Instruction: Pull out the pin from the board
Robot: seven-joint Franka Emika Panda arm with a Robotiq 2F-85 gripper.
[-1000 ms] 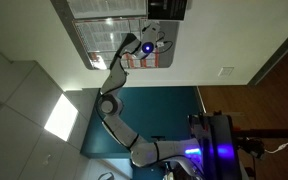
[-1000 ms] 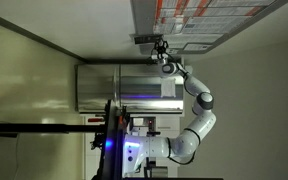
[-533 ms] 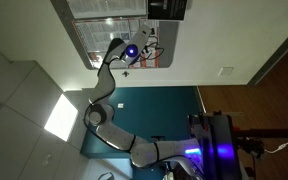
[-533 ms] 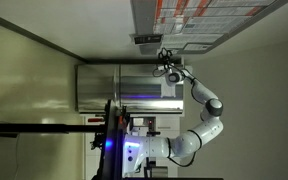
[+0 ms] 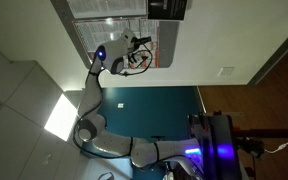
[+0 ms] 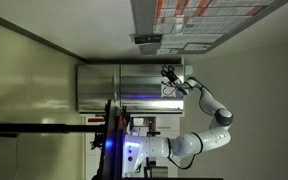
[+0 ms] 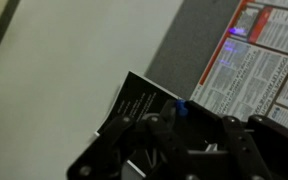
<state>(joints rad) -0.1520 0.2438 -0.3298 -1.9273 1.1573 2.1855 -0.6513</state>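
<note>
The board is a pale grey panel covered with whitish sheets bearing red marks, and it shows in both exterior views. In the wrist view its grey surface and a printed sheet lie beyond the fingers. My gripper hangs a short way off the board, also seen in an exterior view. In the wrist view the gripper is shut on a small blue pin at its fingertips. The pin is clear of the board.
A smaller dark card sits at the board's edge, also visible in an exterior view. A black printed card lies behind the fingers. A pale wall borders the board. The robot's base and stand stand on the far side.
The arm has drawn back from the board and folded, carrying the gripper away from the sheets. The blue pin has come away with the fingertips.
</note>
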